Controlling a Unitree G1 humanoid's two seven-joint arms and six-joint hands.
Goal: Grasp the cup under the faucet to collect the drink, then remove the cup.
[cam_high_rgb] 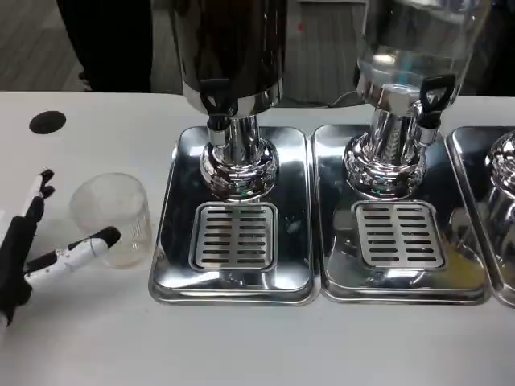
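Clear cup [113, 217] stands upright, mouth up, beside open-fingered left hand [36, 253].

So the count: one clear plastic cup [113, 217] at nine o'clock, one robot hand [36, 245] beside it. Two full drink dispensers, a dark one [229, 56] at twelve and a clear one [414, 48] at one o'clock. Two whole steel drip trays [233, 217] [400, 217], plus part of a third tray [495, 209] at three o'clock.
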